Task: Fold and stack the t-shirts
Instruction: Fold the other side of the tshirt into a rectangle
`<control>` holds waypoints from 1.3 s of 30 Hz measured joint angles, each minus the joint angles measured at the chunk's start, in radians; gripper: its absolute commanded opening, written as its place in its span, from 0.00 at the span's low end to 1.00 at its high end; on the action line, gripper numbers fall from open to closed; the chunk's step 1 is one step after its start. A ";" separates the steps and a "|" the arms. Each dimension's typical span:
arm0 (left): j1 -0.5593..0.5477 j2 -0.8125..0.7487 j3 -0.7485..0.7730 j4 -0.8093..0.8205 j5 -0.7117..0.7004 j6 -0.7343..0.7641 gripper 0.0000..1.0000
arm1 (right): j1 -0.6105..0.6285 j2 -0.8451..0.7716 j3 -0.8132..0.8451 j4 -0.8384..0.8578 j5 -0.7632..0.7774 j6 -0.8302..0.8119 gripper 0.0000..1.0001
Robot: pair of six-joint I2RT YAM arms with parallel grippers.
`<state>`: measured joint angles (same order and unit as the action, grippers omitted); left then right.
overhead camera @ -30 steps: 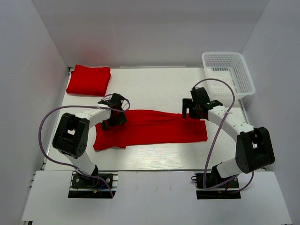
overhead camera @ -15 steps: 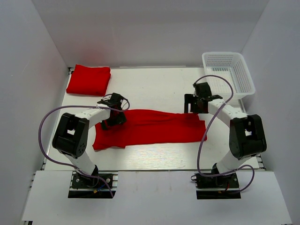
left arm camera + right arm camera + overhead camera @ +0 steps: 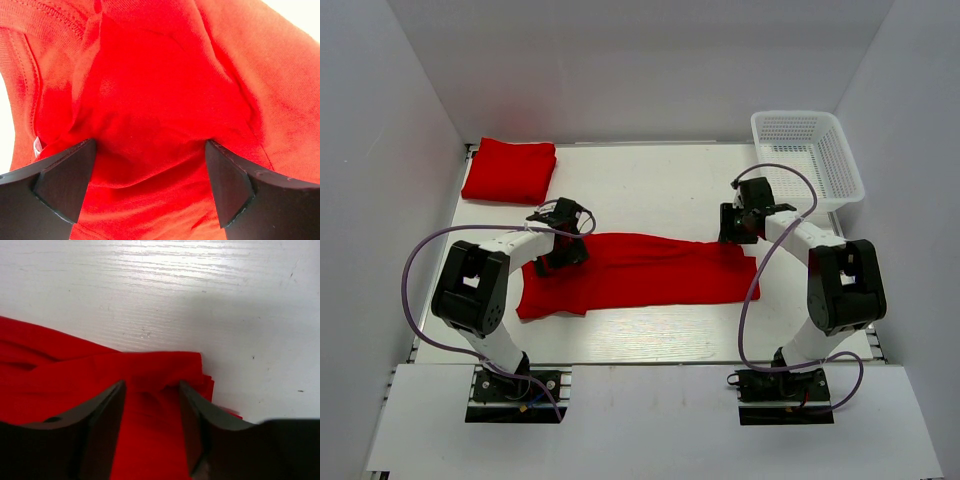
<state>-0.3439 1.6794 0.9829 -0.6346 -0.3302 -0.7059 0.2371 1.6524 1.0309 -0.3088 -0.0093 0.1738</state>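
A red t-shirt lies as a long folded strip across the middle of the table. A second red t-shirt lies folded at the back left. My left gripper presses down on the strip's left end, jaws wide apart. In the left wrist view the left gripper has bunched shirt fabric between its fingers and a white tag beside the left finger. My right gripper is at the strip's far right corner. In the right wrist view the right gripper straddles the shirt's edge, jaws apart.
A white mesh basket stands at the back right, just beyond the right arm. White walls enclose the table on three sides. Bare white table lies beyond the shirt's far edge.
My right gripper has moved from over the strip's right end toward the back and settled on its far right corner. The left gripper has stayed put on the shirt.
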 measured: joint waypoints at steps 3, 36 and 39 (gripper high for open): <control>0.000 0.000 0.000 0.000 0.000 0.000 1.00 | -0.007 0.007 0.000 0.000 -0.010 -0.002 0.29; 0.002 -0.002 0.000 0.000 -0.002 0.012 1.00 | -0.006 -0.053 -0.085 0.004 0.050 0.000 0.00; 0.002 -0.002 0.003 -0.002 -0.002 0.017 1.00 | -0.006 -0.139 -0.121 0.036 0.022 -0.022 0.00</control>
<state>-0.3420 1.6775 0.9859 -0.6361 -0.3321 -0.6888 0.2310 1.5135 0.9104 -0.2726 0.0128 0.1516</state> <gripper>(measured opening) 0.993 0.026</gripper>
